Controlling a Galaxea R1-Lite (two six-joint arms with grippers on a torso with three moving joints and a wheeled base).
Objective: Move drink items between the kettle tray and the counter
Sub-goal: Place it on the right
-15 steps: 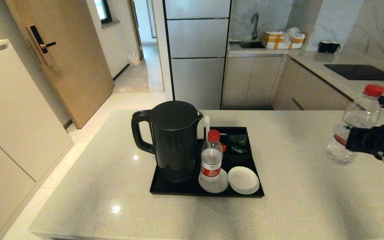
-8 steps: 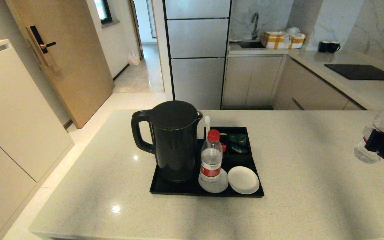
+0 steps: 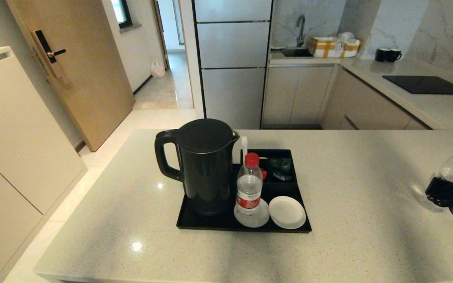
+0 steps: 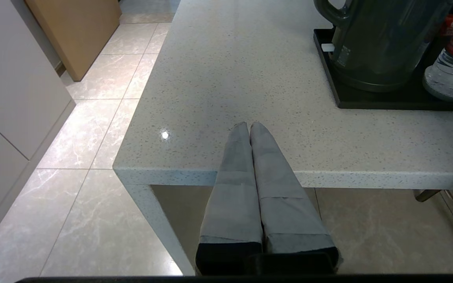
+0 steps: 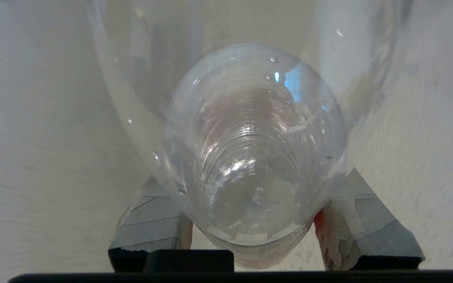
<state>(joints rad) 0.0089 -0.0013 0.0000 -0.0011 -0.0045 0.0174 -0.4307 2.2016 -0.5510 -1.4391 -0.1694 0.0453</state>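
Note:
My right gripper is shut on a clear water bottle with a red cap, at the far right over the counter. The bottle leans, base low near the stone. In the right wrist view the bottle fills the space between both fingers. A second red-capped bottle stands on a coaster in the black kettle tray. A dark green sachet lies in a rear tray compartment. My left gripper is shut and empty, parked at the counter's near left edge.
The tall black kettle stands on the tray's left half, and a bare white coaster lies at its front right. The counter's left corner drops to tiled floor. A farther counter with a black hob runs behind on the right.
My right gripper has carried its bottle to the right and down, from raised above the counter to low near the surface at the far right. The tray items and left arm have not moved.

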